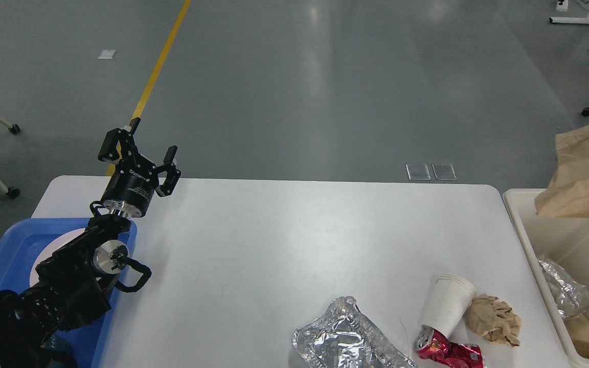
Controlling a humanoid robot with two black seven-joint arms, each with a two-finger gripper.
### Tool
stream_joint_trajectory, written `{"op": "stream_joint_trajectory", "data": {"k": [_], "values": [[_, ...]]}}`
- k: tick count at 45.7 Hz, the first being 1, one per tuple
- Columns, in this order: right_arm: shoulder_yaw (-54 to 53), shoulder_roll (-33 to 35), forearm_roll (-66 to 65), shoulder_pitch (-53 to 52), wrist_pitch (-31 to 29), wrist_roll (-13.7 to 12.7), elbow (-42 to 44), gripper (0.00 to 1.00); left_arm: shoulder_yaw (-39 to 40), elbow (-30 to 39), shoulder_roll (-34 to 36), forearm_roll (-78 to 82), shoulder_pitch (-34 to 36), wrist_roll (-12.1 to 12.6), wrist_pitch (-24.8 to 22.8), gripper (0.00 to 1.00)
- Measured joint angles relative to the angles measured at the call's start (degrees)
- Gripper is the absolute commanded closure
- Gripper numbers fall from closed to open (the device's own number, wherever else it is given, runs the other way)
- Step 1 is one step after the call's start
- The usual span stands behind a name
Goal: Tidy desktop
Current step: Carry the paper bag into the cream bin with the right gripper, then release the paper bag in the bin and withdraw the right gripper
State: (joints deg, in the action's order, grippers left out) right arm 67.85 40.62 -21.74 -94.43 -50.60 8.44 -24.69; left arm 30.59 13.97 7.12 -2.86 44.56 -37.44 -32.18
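desktop [274, 235]: smooth matt white, a faint sheen only, spreading to the right of the left gripper [141, 153]
left gripper: matt black fingers, spread apart, on a satin black body with a bright metal ring
blue tray [8, 250]: smooth plastic, just below the pincer
foil sheet [345, 337]: crumpled, shiny silver, well right of it
paper cup [445, 306]: matt white
crushed can [448, 350]: glossy red metal
paper ball [494, 319]: rough brown
paper bag [586, 174]: creased matt kraft
bin [529, 240]: smooth cream plastic

White lettering on the left gripper [140, 157] body, probably "ROBOTIQ", too small to confirm. Print on the crushed red can [450, 351]: unreadable.
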Motion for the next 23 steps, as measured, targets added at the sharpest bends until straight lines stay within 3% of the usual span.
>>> {"op": "stream_joint_trajectory", "data": {"k": [14, 23], "values": [[-2.3, 4.3, 6.5, 12.3, 27.7, 0.1, 0.0, 1.00, 0.0, 0.0, 0.0, 0.0, 0.0, 0.0, 0.0, 0.03], [-4.9, 4.5, 11.8, 20.6, 36.4, 0.2, 0.0, 1.00, 0.0, 0.0, 0.0, 0.0, 0.0, 0.0, 0.0, 0.03]]}}
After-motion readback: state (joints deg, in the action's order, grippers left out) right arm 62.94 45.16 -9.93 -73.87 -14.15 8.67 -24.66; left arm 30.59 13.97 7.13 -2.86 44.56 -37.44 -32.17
